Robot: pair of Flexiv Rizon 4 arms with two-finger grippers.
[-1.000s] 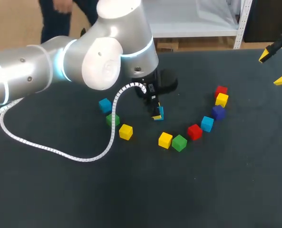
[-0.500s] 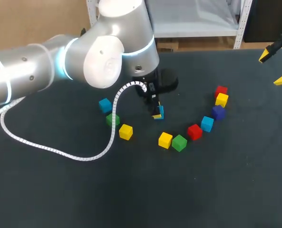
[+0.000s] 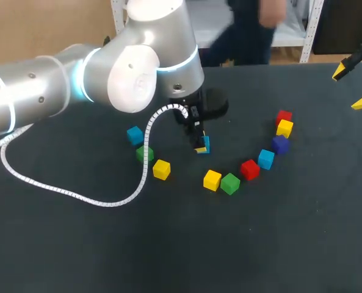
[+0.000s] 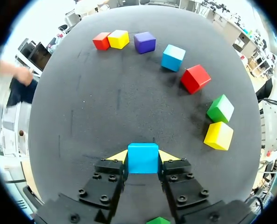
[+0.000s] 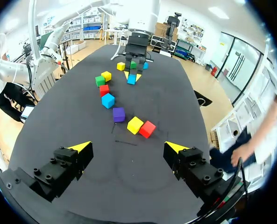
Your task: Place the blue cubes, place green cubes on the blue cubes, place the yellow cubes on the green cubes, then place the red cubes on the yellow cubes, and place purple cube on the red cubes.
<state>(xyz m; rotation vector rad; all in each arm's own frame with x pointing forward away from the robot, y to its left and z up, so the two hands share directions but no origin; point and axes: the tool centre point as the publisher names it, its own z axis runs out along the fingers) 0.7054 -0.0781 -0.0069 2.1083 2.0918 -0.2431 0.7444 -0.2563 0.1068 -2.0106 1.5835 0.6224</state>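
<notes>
Squarely between the fingers of the left gripper (image 4: 143,156) sits a blue cube (image 4: 143,159) — clamped tight.

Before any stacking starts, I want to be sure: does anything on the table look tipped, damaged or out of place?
Nothing stands out. The loose cubes sit flat and whole on the table, and the left gripper holds a blue cube squarely between its fingers.

No readable text, no labels, numbers or signs, cubes (image 3: 230,183) plain-faced, table (image 3: 168,244) unmarked
</notes>
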